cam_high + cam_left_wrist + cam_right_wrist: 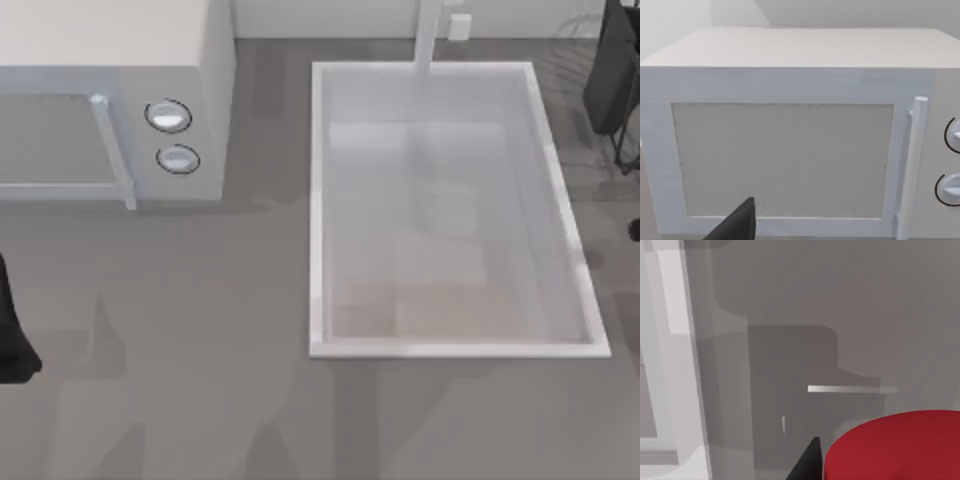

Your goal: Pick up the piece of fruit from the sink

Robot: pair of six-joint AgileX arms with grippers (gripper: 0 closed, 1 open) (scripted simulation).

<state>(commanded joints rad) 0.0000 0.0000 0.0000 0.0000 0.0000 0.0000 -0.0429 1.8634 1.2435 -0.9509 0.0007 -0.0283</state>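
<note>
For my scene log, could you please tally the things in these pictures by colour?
White: 2 - the boxy white microwave with two round knobs and the large white rectangular sink.
Red: 1 - the smooth bright-red rounded piece of fruit, close beside the right wrist camera.
Total: 3

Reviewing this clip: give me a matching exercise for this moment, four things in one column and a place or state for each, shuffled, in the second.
Things:
1. piece of fruit
2. sink
3. microwave
4. left arm

Places or states:
A. at the table's left edge, parked
B. at the table's far left, door shut, two round knobs beside its handle
C. close under the right wrist camera, red
D. right of the microwave, white rim, faucet post at its far side

Pairs: 1-C, 2-D, 3-B, 4-A
</note>
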